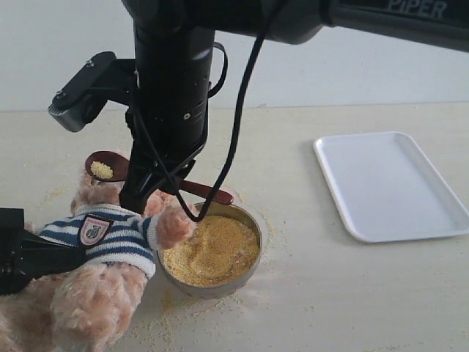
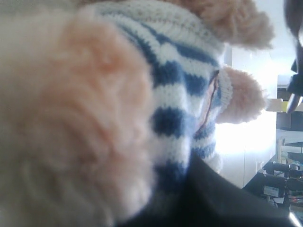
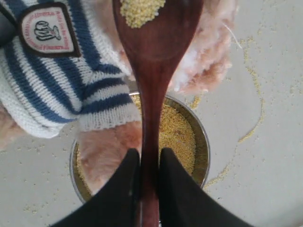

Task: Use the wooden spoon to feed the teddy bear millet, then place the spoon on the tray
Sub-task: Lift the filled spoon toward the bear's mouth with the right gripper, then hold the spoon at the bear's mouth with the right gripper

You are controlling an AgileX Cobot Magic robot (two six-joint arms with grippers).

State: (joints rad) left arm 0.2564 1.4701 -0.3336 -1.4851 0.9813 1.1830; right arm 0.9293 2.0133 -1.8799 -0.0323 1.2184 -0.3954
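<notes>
At left of exterior frame, I hold spoon (image 1: 117,163) with small millet (image 1: 101,170) load by bear (image 1: 110,235) head; feeding underway. Right fingers (image 3: 124,189) pinched on slim dark-red handle. Left fingers (image 1: 29,260) seemingly clamped on bear torso. Bowl (image 1: 212,290) heaped, grains strewn on desk (image 1: 308,308). Tray (image 1: 388,183) at right, spoon drop-off pending.

We see a glossy black right arm (image 1: 172,88) with a thick cylindrical wrist, pale "PIPER" lettering (image 1: 418,9) on its upper link, a thin black cable (image 1: 242,110), a boxy black camera (image 1: 80,99), and the right gripper (image 3: 149,152) with tapered black fingers (image 3: 118,194).
</notes>
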